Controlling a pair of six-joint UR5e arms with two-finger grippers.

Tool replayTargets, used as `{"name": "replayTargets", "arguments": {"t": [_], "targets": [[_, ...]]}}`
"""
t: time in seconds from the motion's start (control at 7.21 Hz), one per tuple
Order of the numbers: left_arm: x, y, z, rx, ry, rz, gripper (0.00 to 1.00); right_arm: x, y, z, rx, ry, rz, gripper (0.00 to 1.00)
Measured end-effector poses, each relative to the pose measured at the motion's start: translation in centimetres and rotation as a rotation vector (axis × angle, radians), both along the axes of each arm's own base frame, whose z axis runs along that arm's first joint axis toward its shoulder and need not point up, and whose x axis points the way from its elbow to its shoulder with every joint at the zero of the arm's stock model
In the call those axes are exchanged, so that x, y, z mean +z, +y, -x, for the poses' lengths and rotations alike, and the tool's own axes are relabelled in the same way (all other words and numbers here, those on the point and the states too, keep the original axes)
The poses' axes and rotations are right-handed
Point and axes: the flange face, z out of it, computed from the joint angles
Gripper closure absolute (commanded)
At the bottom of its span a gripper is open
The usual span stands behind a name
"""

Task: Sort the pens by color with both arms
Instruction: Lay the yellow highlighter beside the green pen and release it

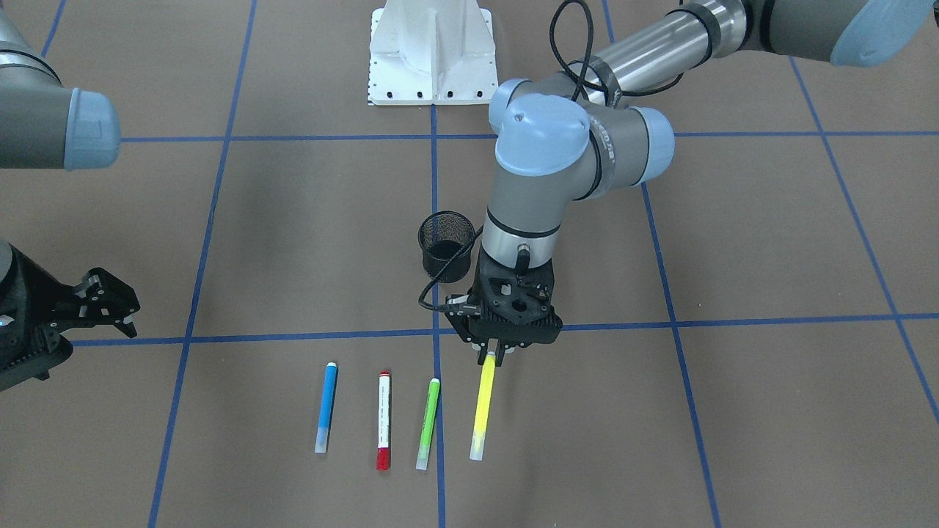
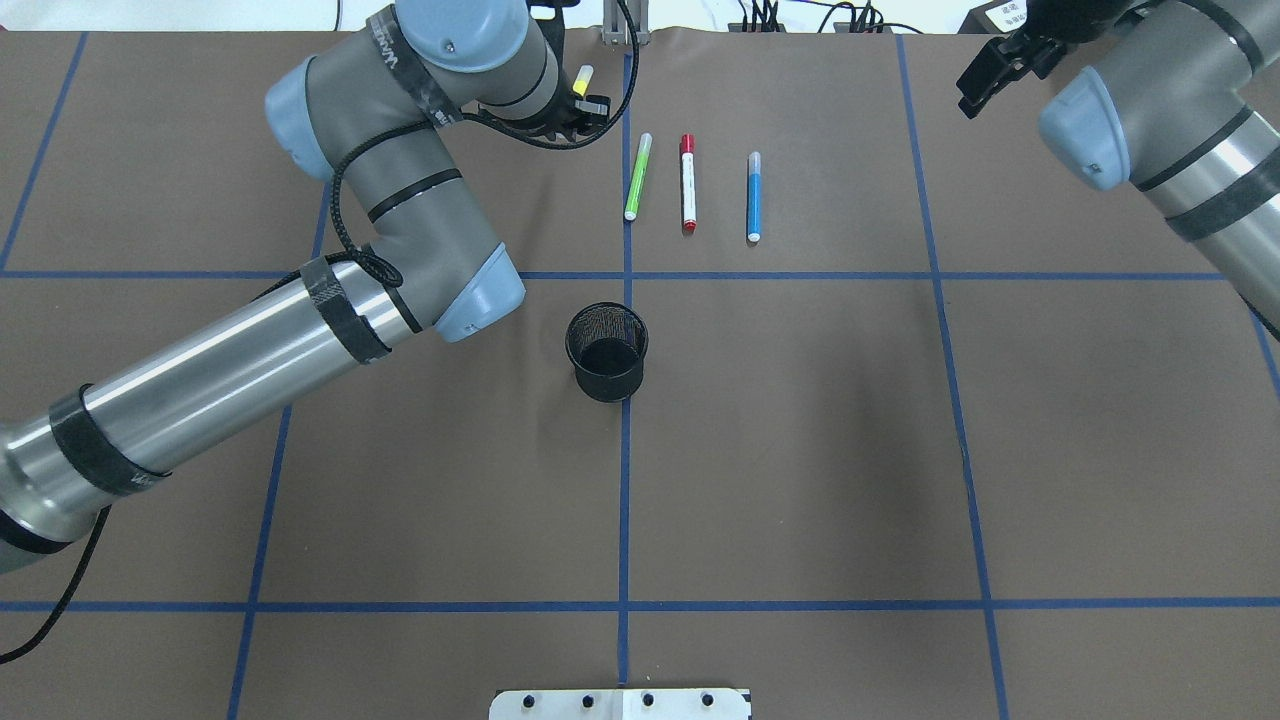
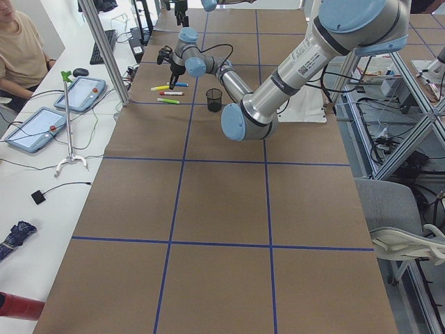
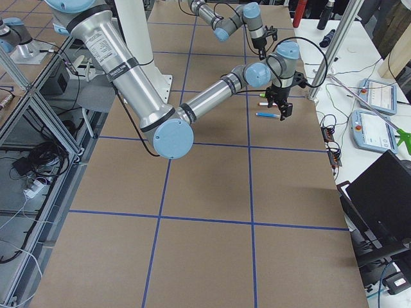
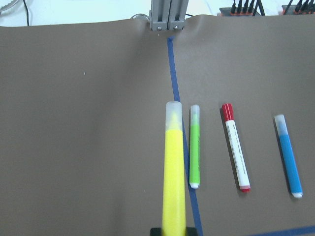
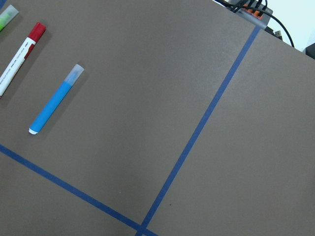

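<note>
Brown matting crossed by blue tape lines is spread over the table (image 1: pixel 733 235). At the front-facing view's left, the black two-finger right gripper (image 1: pixel 126 308) is seen with its jaws apart and nothing between them, well apart from the pens. Next, three slim pens are laid side by side: the blue highlighter (image 1: pixel 326 407), the white-barrelled marker with the red cap (image 1: pixel 384 419) and the green highlighter (image 1: pixel 428 423). Just beside the green one, the yellow highlighter (image 1: pixel 483 407) is clamped at its tail end by the black left gripper (image 1: pixel 490 357) and seems raised off the surface. Sorting is judged nearly done: one pen is still held, three are laid out, and none is seen in the black mesh cup (image 1: pixel 446 246). All four long axes are aligned from the robot's side outward, with the caps pointed away from the robot.
</note>
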Motion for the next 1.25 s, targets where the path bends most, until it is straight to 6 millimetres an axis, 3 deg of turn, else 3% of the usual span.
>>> {"name": "replayTargets", "arguments": {"t": [0.28, 0.42, 0.83, 0.97, 1.25], "targets": [[3.8, -2.3, -3.6, -0.03, -0.023, -0.03, 1.0, 0.1, 0.0, 0.1, 0.0, 0.001, 0.001, 0.0], [4.4, -1.9, -5.4, -0.026, -0.032, -0.036, 0.91, 0.1, 0.0, 0.1, 0.0, 0.002, 0.002, 0.0], [4.6, -0.2, -7.8, 0.0, -0.034, -0.043, 0.36, 0.1, 0.0, 0.1, 0.0, 0.002, 0.001, 0.0], [4.6, 0.3, -8.1, 0.008, -0.032, -0.047, 0.06, 0.1, 0.0, 0.1, 0.001, 0.002, 0.002, 0.0], [5.3, 1.2, -7.9, 0.017, -0.03, -0.054, 0.01, 0.2, 0.0, 0.1, 0.001, 0.003, 0.003, 0.0]]}}
